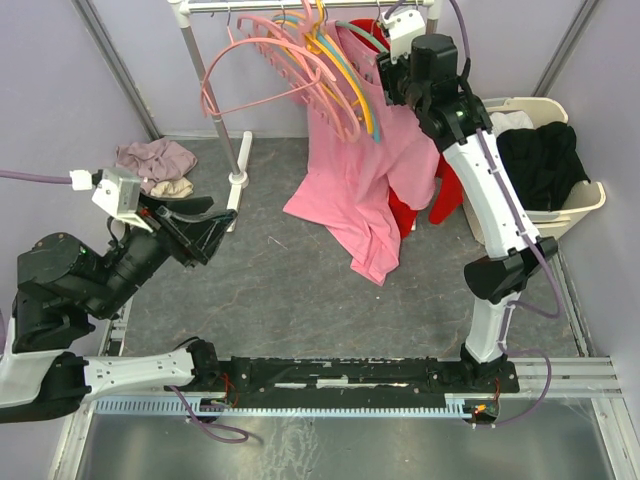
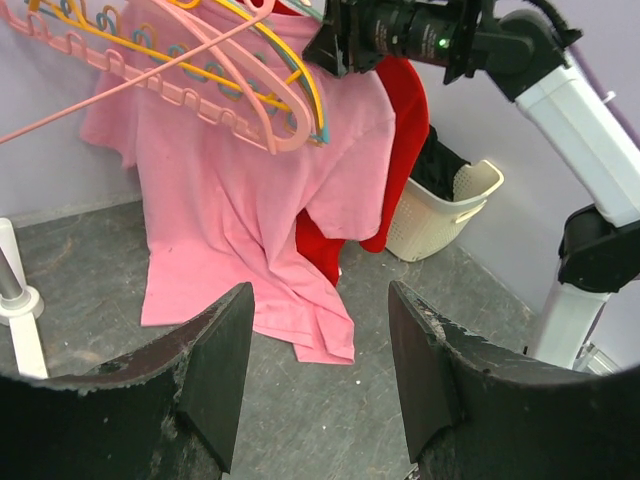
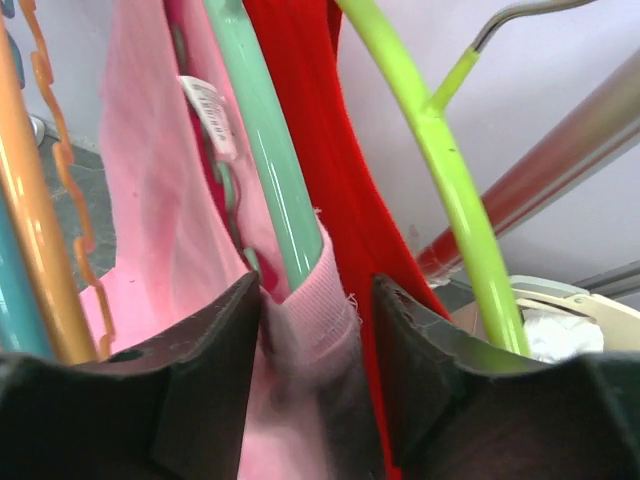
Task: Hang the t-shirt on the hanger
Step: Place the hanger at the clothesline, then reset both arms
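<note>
T-shirt point(image 1: 355, 190), pink, hangs from the rail point(image 1: 300, 6), hem on the bench point(image 1: 250, 300). One red shirt point(image 1: 447, 195) hangs behind it, with one basket point(image 1: 590, 205) beside. The mint hanger point(image 3: 270, 170) enters its collar, one lime hanger point(image 3: 440, 150) near. Right tool point(image 3: 317, 295) apart, straddling the collar; left tool point(image 2: 320, 295) apart, empty.

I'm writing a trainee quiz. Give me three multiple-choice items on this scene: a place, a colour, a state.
1. The laundry basket stands: A) right of the right arm B) between the arm bases C) under the pink hangers
2. The shirt hanging next to the pink t-shirt is: A) blue B) red C) white
3. The left pincer is: A) shut on a hanger B) shut on the t-shirt C) open, empty
Answers: 1A, the top view shows it there; 2B, red shows beside the pink cloth; 3C, fingers apart, nothing between.
</note>
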Tool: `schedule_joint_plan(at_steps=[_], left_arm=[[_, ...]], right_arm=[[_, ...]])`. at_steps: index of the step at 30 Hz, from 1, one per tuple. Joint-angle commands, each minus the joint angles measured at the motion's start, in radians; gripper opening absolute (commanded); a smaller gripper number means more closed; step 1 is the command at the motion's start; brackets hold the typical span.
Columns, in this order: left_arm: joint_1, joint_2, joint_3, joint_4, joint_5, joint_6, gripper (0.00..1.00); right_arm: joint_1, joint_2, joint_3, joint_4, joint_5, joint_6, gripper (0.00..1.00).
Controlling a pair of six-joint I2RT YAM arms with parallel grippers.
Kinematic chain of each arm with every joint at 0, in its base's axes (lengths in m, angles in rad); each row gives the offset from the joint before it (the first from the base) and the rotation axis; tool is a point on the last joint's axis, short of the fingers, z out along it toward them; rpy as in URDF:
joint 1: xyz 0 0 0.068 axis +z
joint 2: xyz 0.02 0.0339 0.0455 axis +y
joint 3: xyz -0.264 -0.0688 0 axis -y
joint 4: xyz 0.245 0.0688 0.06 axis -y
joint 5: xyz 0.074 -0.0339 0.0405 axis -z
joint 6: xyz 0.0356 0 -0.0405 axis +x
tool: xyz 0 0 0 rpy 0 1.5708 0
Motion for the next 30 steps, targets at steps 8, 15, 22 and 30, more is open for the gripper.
schedule_joint_plan(at_steps=[8, 15, 22, 30], left_arm=[[0.000, 0.025, -0.101, 0.069, -0.016, -0.078, 0.62], [-0.001, 0.055, -0.269, 0.121, -0.022, -0.185, 0.60], [-0.001, 0.120, -0.462, 0.201, -0.078, -0.308, 0.58], [0.005, 0.261, -0.621, 0.350, -0.125, -0.385, 0.58]], right_arm=[[0.001, -0.260, 0.030, -0.176, -0.027, 0.176, 0.82], [0.001, -0.491, -0.179, -0.283, -0.017, 0.285, 0.97], [0.000, -0.722, -0.458, -0.365, -0.003, 0.392, 0.98], [0.000, -0.898, -0.723, -0.369, 0.039, 0.464, 0.99]])
